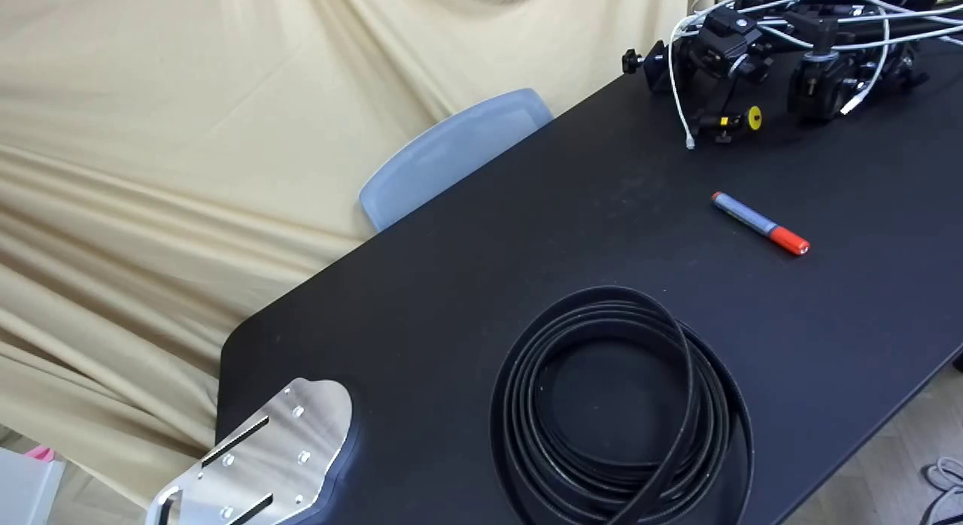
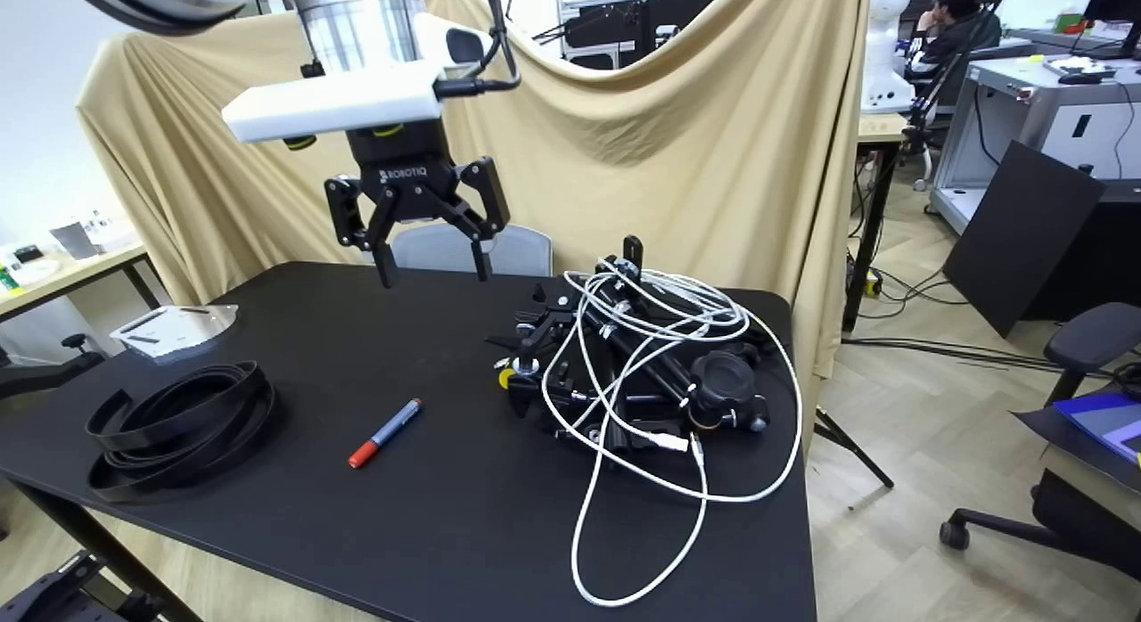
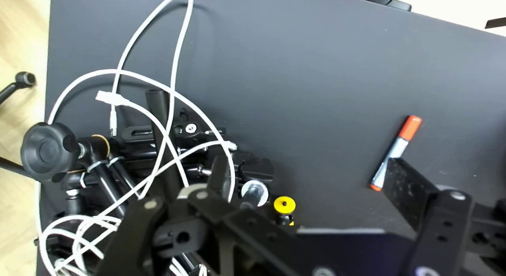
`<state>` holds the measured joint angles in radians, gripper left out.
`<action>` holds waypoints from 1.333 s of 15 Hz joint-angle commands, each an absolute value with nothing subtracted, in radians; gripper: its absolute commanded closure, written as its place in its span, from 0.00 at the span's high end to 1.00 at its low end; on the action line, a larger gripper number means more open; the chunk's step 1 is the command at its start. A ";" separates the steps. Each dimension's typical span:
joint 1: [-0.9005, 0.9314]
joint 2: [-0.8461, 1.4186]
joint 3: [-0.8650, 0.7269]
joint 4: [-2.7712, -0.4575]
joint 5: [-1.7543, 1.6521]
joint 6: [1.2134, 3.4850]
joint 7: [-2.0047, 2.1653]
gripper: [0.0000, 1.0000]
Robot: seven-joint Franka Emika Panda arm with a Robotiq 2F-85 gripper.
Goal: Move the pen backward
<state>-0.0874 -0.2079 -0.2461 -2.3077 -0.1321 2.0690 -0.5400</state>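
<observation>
Gripper [image 2: 434,264] hanging upper left in an exterior view, jaws spread, pen [image 2: 385,433] lying lower left on black table [image 2: 481,515], coil [image 2: 183,426] farther left, white cables [image 2: 669,441] right of centre.

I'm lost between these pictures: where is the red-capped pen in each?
In an exterior view: pen at right, slightly above mid-height.
In an exterior view: pen left of centre, lower half.
Wrist view: pen at right, about mid-height.
Shared landmark: the yellow disc, in all three.
</observation>
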 commanded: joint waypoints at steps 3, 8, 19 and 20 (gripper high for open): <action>-0.056 -0.103 -0.152 -2.322 -0.052 2.187 -0.416 1.00; -0.014 0.025 -0.054 -2.317 0.062 2.242 -0.154 1.00; 0.017 0.079 0.005 -2.386 0.071 2.399 -0.052 1.00; 0.023 0.083 0.014 -2.408 0.084 2.441 -0.044 1.00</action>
<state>0.0082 0.0782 -0.0086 -2.3553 0.0610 2.3411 -0.1026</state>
